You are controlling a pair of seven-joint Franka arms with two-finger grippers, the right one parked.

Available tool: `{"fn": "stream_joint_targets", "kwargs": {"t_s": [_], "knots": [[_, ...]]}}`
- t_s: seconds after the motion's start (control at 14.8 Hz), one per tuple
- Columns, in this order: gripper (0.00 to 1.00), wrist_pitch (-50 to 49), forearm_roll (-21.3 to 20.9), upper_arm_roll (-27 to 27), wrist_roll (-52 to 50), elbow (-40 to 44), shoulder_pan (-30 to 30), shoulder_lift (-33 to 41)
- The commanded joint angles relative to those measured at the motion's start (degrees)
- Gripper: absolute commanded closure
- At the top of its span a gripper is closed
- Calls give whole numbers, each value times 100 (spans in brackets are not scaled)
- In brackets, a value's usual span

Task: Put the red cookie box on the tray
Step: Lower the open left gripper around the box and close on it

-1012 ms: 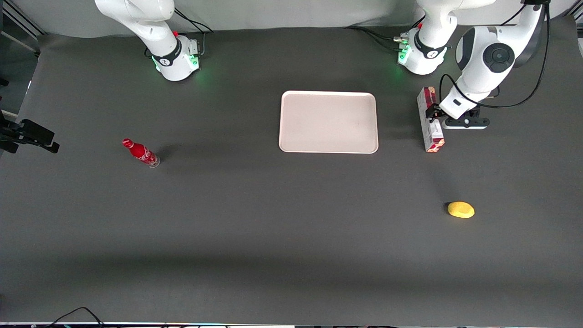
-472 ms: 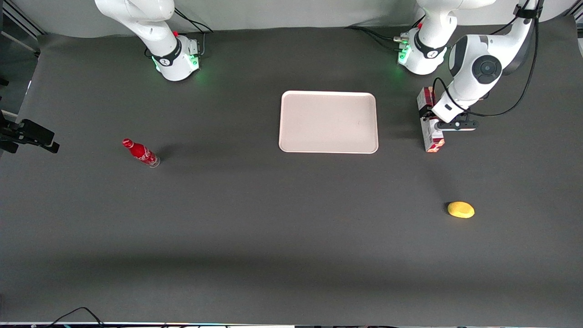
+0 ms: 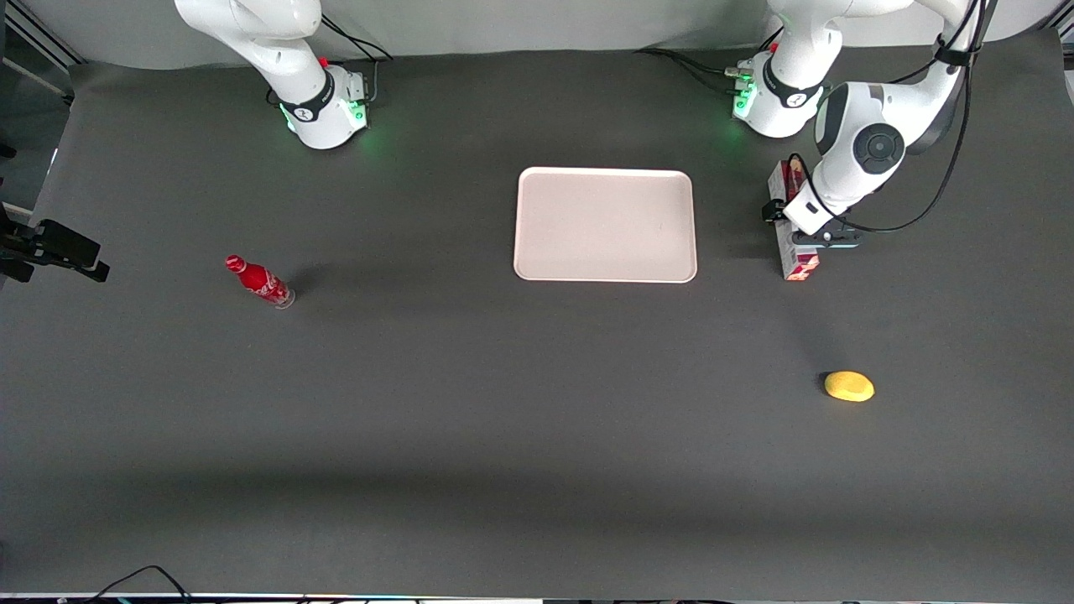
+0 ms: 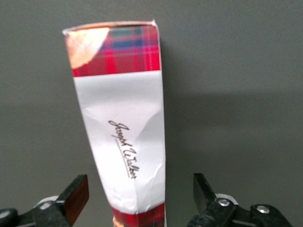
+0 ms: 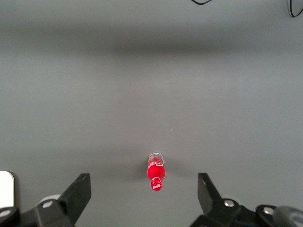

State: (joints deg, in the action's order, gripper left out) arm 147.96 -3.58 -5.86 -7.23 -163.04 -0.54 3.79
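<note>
The job has only just begun: the box (image 3: 793, 225) lies flat on the table (image 3: 503, 419), near the tray (image 3: 604, 224) but not touching it, toward the working arm's end, and the tray has nothing on it. The gripper (image 4: 141, 196) is right over the box with its fingers (image 4: 75, 193) wide apart, one on each side, not yet squeezing. What is left is to close on the box, lift it, carry it to the tray and set it down. Compared with a second ago, the arm has come lower and sits more squarely over the box, which has not moved
</note>
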Motion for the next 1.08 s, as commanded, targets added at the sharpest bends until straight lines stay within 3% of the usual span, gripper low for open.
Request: {"fn": "stream_joint_targets", "kwargs": {"t_s": [0.0,0.07,0.2,0.27,0.74,1.01], "knots": [[39,304,-37,15,-130,-413,72,210],[72,286,-37,15,-130,-404,72,218],[96,304,-37,41,-121,-404,46,218],[100,304,-28,41,-121,-404,54,210],[100,-72,-28,33,-139,-142,63,411],[100,-2204,-37,6,-121,1078,81,1253]]}}
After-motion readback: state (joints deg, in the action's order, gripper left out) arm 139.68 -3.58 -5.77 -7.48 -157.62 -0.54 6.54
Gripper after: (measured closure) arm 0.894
